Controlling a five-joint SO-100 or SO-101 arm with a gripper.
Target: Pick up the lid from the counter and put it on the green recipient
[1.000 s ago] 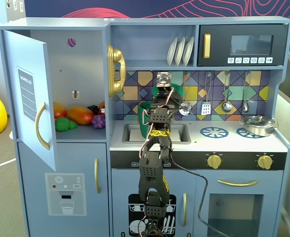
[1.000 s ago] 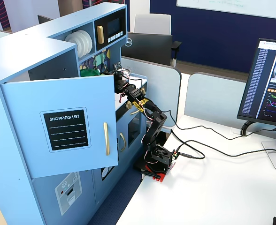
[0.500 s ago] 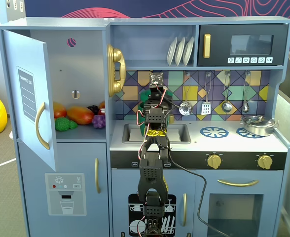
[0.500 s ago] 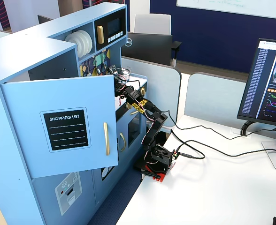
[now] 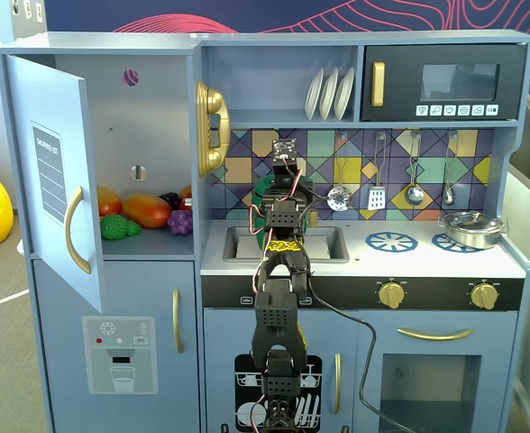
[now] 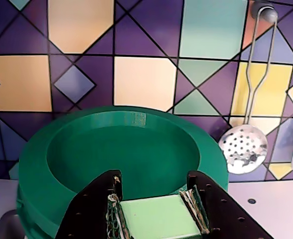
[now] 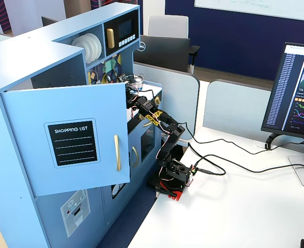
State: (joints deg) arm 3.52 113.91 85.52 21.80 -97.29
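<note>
From the wrist view I see my pincer [image 6: 159, 211] closed down on the lid [image 6: 159, 219], its two dark fingers [image 6: 94, 209] pressing either side of the lighter green strap, which fills the gap between them; the disc itself is in view, spread out beyond the fingertips. Just beyond the fingertips sits the green recipient [image 6: 121, 159], its wide round mouth covered by the lid, which is resting on it, still gripped by the strap. Behind the pot runs the tiled backsplash [image 6: 136, 74] in purple, yellow and teal, and a slotted skimmer [image 6: 243, 147] hangs on it to the right in this view. In a fixed view from the front, the arm [image 5: 278, 298] rises up the face of the toy kitchen [image 5: 274, 54] and reaches over the sink [image 5: 324, 242], with the pincer [image 5: 283, 194] hidden behind the wrist and only a sliver of the green recipient [image 5: 261, 191] showing beside it. Further right on the table [image 5: 409, 262] I see the blue burner rings [image 5: 391, 241] and a silver pot [image 5: 470, 227], well apart from the arm. The fridge door [image 5: 53, 198] stands open at left, with toy fruit [image 5: 143, 212] on its shelf
</note>
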